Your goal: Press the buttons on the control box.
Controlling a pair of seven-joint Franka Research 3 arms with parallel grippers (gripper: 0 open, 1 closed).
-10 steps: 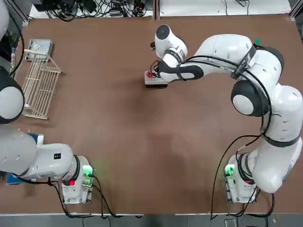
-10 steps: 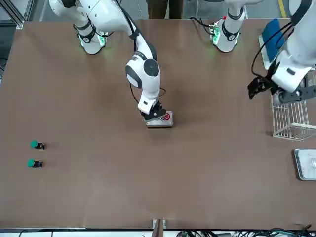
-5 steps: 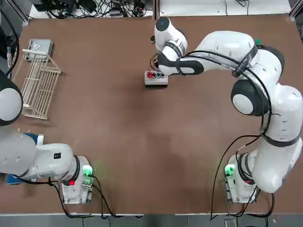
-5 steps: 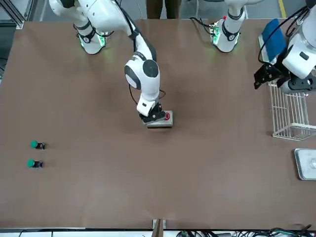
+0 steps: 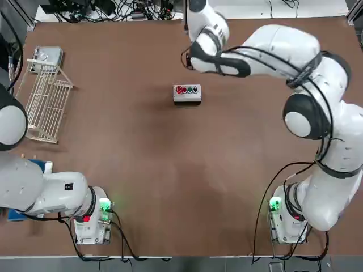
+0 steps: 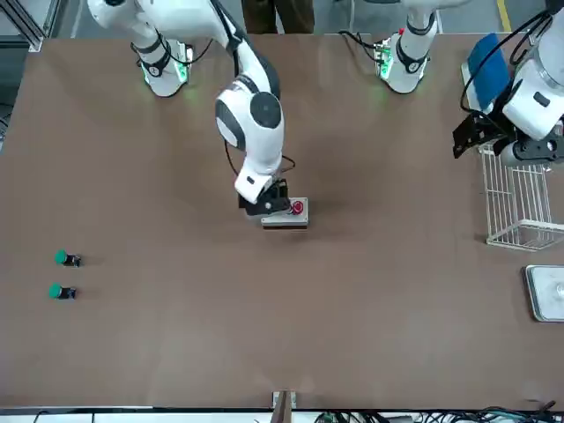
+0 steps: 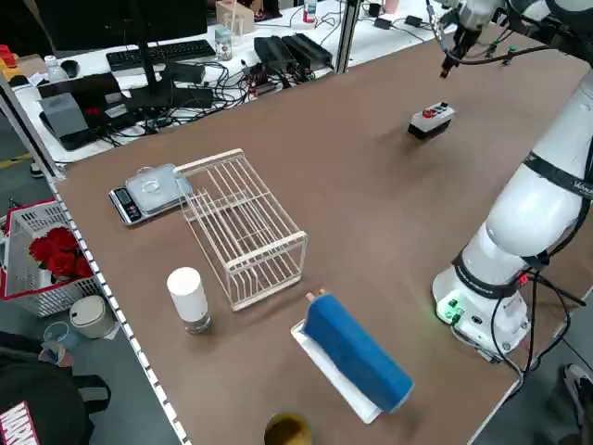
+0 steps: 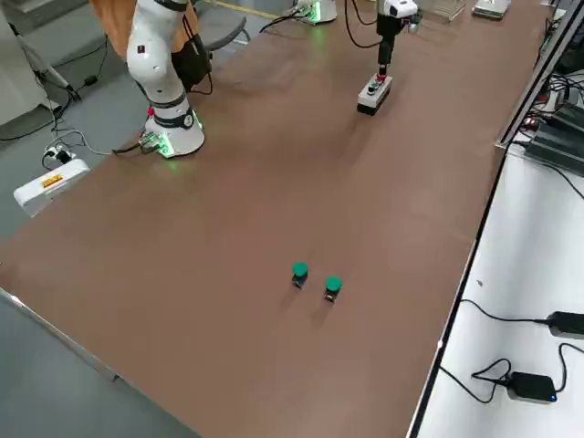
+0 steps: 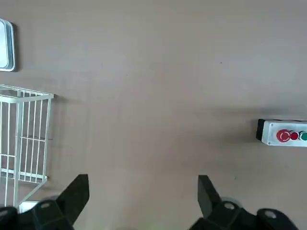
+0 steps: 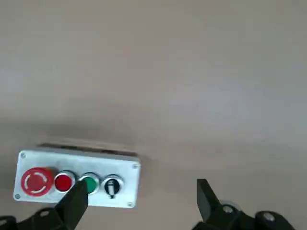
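Brown counter (image 5: pixel 142 170) fills my screen, and the control box (image 5: pixel 186 94) sits on it near the middle, a bit toward the far side from the arm bases. It is a small white-grey box and it lies flat. The buttons (image 10: pixel 72 183) run in one row on its top: a big red one (image 10: pixel 34 181), a small red one (image 10: pixel 63 182), a green one (image 10: pixel 90 183) and a dark one (image 10: pixel 112 186). The right end effector (image 10: pixel 139 203) hangs in the air over the counter, above the dark-button end of the box, and it does not touch the box. Its fingers (image 10: pixel 74 201) are spread wide and hold nothing. In the right wrist view one fingertip lines up with the green button, but the side views show the end effector well above the box. The left end effector (image 9: pixel 142 191) is far off at the robot's left side of the counter, up in the air near the white wire rack (image 5: pixel 48 107). It is wide apart too, and there is nothing between its fingers (image 9: pixel 79 191). A small metal scale (image 5: pixel 48 55) lies at the far end of the rack. Two little black pieces with green caps (image 6: pixel 63 275) lie close together on the robot's right side of the counter, well apart from the box. From the left side view I can also see a blue block (image 7: pixel 357 352) and a white tube-shaped thing (image 7: pixel 188 297) near the rack.
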